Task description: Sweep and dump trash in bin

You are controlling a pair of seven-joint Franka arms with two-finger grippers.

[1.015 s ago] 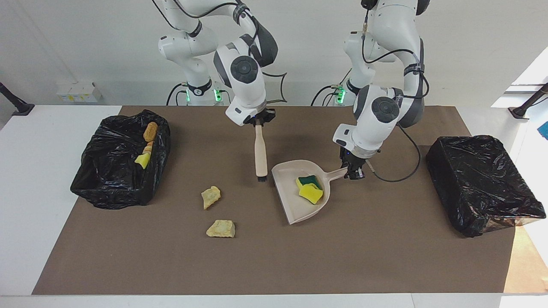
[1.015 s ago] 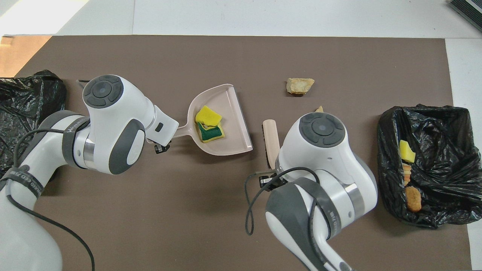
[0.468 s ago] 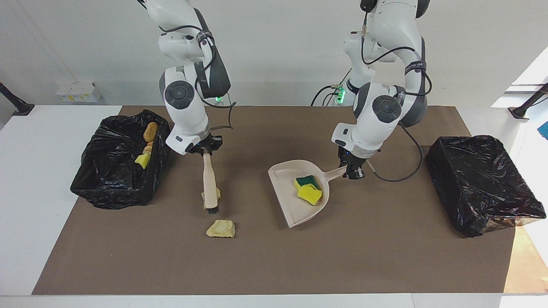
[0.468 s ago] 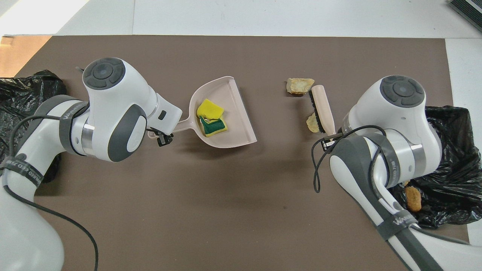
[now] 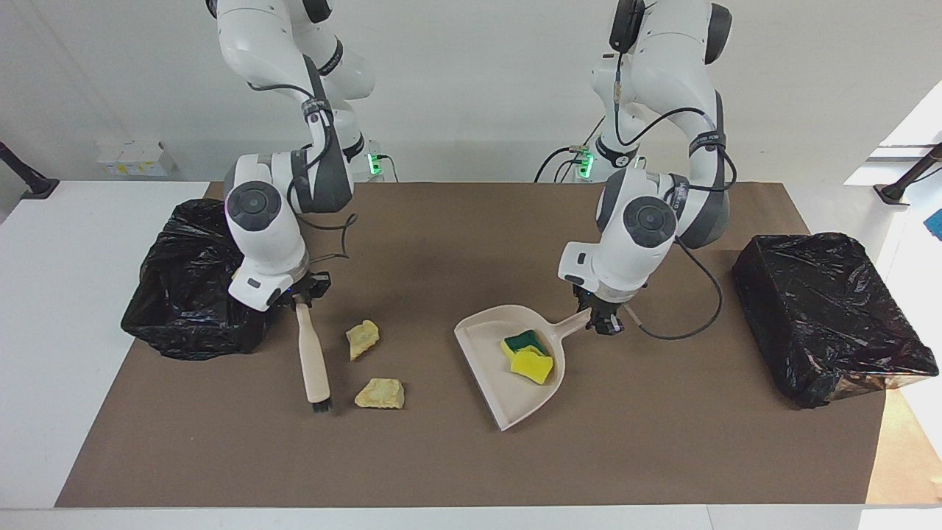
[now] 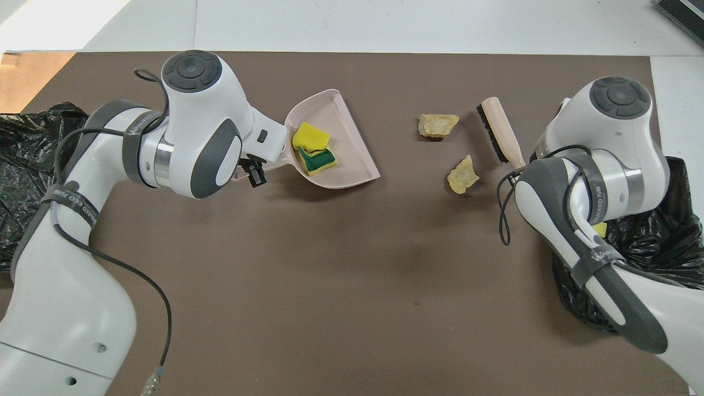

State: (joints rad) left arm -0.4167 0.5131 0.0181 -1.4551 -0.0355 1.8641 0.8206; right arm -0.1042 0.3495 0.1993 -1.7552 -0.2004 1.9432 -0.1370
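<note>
Two pale yellow foam chunks lie on the brown mat, one [image 5: 363,339] nearer the robots than the other [image 5: 380,394]; they also show in the overhead view [image 6: 462,175] [image 6: 438,125]. My right gripper [image 5: 300,297] is shut on the handle of the beige hand brush [image 5: 313,363]. The brush's bristles are above the mat beside the chunks, toward the right arm's end. My left gripper [image 5: 601,321] is shut on the handle of the beige dustpan [image 5: 491,352]. The dustpan holds yellow-and-green sponge pieces [image 5: 528,355] and is held above the mat with its mouth toward the chunks.
A black-bagged bin [image 5: 184,302] stands at the right arm's end, partly covered by that arm; a yellow scrap [image 6: 600,229] shows in it. A second black-bagged bin [image 5: 824,316] stands at the left arm's end. The brown mat [image 5: 456,456] spreads around them.
My right arm swung the brush from beside the dustpan across the chunks to their bin side. My left arm moved the dustpan farther from the robots.
</note>
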